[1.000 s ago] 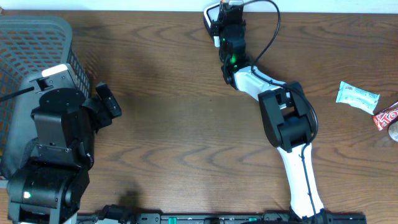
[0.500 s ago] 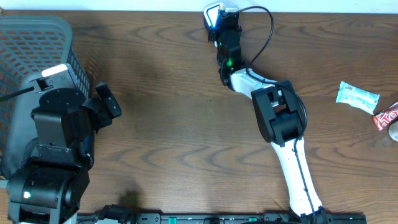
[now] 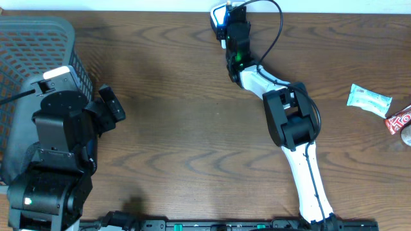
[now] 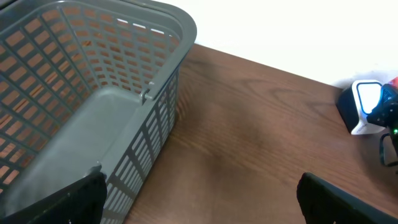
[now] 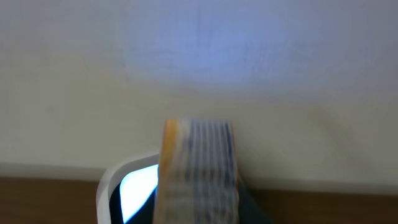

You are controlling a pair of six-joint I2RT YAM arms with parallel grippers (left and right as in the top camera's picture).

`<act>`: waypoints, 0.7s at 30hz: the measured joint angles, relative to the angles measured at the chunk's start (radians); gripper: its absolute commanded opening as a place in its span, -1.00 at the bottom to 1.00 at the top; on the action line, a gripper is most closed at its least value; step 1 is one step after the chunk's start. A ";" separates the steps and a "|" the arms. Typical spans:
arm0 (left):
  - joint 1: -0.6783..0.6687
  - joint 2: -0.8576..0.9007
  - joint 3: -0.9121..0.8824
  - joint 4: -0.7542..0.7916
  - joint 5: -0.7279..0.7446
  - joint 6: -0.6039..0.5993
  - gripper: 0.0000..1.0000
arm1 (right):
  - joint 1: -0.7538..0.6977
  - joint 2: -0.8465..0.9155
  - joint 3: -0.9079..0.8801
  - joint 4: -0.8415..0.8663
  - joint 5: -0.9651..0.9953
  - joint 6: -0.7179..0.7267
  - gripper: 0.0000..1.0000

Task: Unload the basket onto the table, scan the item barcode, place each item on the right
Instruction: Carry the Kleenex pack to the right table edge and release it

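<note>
While the desk [image 3: 180, 115] and the grey basket [image 4: 93, 93] at its left are left unused, the left pincer [image 4: 199, 186] is held wide apart, empty, beside the basket. The right pincer [image 3: 234, 32] is closed narrowly on the item [image 5: 199, 168], which is presented just before the lit scanner [image 5: 127, 186] at the far edge. Pick-up is judged done; a completed read cannot be confirmed. A pale packet [image 3: 368, 99] and a red wrapper [image 3: 399, 120] are seen at the right.

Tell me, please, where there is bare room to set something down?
Freest: the bare wood between the left arm and right arm; a smaller patch at the front edge, right of that arm. Crowded: the white packet and red packet at the right edge, and the scanner, where the right gripper holds an item.
</note>
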 measured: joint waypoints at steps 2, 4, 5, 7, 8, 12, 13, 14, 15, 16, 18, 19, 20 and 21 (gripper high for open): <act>0.000 0.000 0.000 0.000 0.000 0.000 0.96 | 0.000 -0.032 -0.001 -0.117 -0.002 -0.002 -0.98; 0.000 0.000 0.000 0.000 0.000 0.000 0.95 | 0.000 -0.078 -0.001 -0.230 -0.005 -0.004 -0.98; 0.000 0.000 0.000 0.000 0.000 0.000 0.96 | 0.000 -0.115 -0.002 -0.305 -0.007 -0.004 -0.98; 0.000 0.000 0.000 0.000 0.000 0.000 0.96 | -0.001 -0.189 -0.002 -0.422 -0.008 -0.005 -0.98; 0.000 0.000 0.000 0.000 0.000 0.000 0.96 | -0.002 -0.234 -0.001 -0.487 -0.010 -0.005 -0.98; 0.000 0.000 0.000 0.000 0.000 0.000 0.96 | -0.013 -0.404 0.003 -0.685 -0.010 -0.006 -0.97; 0.000 0.000 0.000 -0.001 0.000 0.000 0.96 | -0.019 -0.436 0.012 -0.742 -0.013 -0.007 -0.97; 0.000 0.000 0.000 0.000 0.000 0.000 0.96 | -0.027 -0.475 0.012 -0.796 -0.014 -0.007 -0.98; 0.000 0.000 0.000 0.000 0.000 0.000 0.96 | -0.039 -0.513 0.014 -0.859 -0.014 -0.008 -0.97; 0.000 0.000 0.000 0.000 0.000 0.000 0.96 | -0.051 -0.542 0.016 -0.906 -0.013 -0.008 -0.97; 0.000 0.000 0.000 0.000 0.000 0.000 0.95 | -0.090 -0.589 0.021 -1.006 -0.011 -0.008 -0.97; 0.000 0.000 0.000 0.000 0.000 0.000 0.96 | -0.112 -0.605 0.022 -1.059 -0.010 -0.008 -0.97; 0.000 0.000 0.000 0.000 0.000 0.000 0.96 | -0.140 -0.618 0.022 -1.109 -0.009 -0.008 -0.97; 0.000 0.000 0.000 0.000 0.000 0.000 0.95 | -0.170 -0.624 0.023 -1.157 -0.008 -0.008 -0.97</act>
